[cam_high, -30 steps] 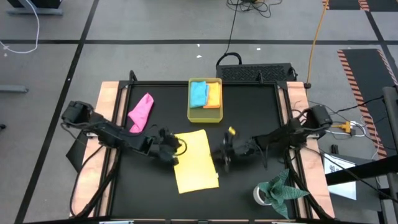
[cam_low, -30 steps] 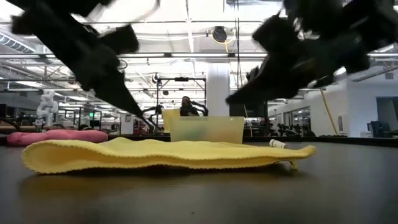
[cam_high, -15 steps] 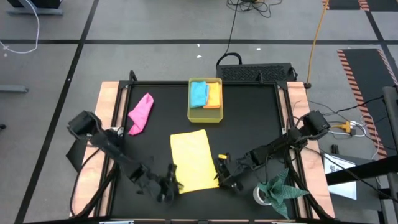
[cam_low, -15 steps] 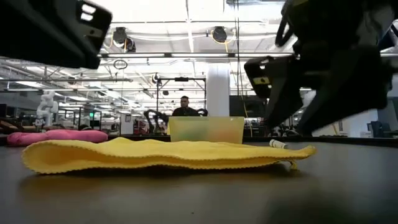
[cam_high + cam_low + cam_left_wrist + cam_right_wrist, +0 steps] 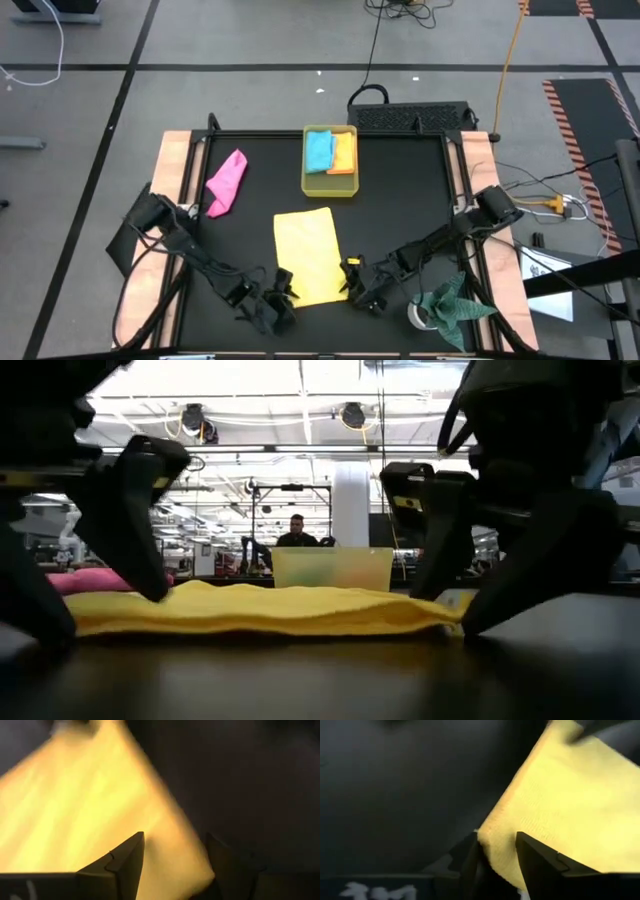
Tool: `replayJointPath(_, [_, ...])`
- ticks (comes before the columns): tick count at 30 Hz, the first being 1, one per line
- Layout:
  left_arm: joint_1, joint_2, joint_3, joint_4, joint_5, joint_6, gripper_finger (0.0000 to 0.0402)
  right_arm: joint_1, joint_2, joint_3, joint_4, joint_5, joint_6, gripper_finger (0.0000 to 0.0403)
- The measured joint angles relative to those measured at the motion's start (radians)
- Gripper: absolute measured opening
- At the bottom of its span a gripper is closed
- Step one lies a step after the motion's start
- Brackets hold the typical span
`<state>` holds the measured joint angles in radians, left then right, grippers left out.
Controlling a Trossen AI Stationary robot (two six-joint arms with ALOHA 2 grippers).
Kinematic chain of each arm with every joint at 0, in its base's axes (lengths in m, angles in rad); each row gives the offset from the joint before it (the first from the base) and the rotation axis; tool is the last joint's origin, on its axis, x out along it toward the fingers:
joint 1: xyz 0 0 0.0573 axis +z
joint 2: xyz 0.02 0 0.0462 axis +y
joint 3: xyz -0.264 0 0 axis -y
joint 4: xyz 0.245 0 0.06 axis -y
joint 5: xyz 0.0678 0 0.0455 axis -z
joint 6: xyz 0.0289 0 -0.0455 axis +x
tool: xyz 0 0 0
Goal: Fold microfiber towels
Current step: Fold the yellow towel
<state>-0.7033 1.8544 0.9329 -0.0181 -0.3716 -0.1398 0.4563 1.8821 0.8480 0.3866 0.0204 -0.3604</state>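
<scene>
Blue and orange towels (image 5: 330, 152) in tray (image 5: 312, 184); I have both grippers (image 5: 280, 298) (image 5: 357, 292), fingers apart, straddling flat yellow towel's (image 5: 310, 254) near corners; pink towel (image 5: 226, 181) unfolded.

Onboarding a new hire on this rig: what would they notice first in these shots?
The yellow towel lies flat mid-table, with the left end effector and right end effector at its two near corners, fingers open astride the edge. Behind it the yellow tray holds the blue towel and orange towel; the pink towel lies crumpled at far left.
</scene>
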Motion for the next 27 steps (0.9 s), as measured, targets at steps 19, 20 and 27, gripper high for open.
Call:
replayJointPath(19, [-0.039, -0.004, 0.009, -0.101, -0.039, -0.021, 0.0127, 0.010, -0.108, -0.005, -0.144, 0.035, 0.171, 0.0003])
replayJointPath(20, [-0.039, -0.004, 0.009, -0.097, -0.041, -0.018, 0.0118, 0.011, -0.109, -0.006, -0.134, 0.034, 0.176, 0.0003])
replayJointPath(27, [-0.038, -0.002, 0.007, -0.061, -0.050, 0.002, 0.0015, 0.027, -0.115, -0.006, -0.146, 0.033, 0.196, 0.0002])
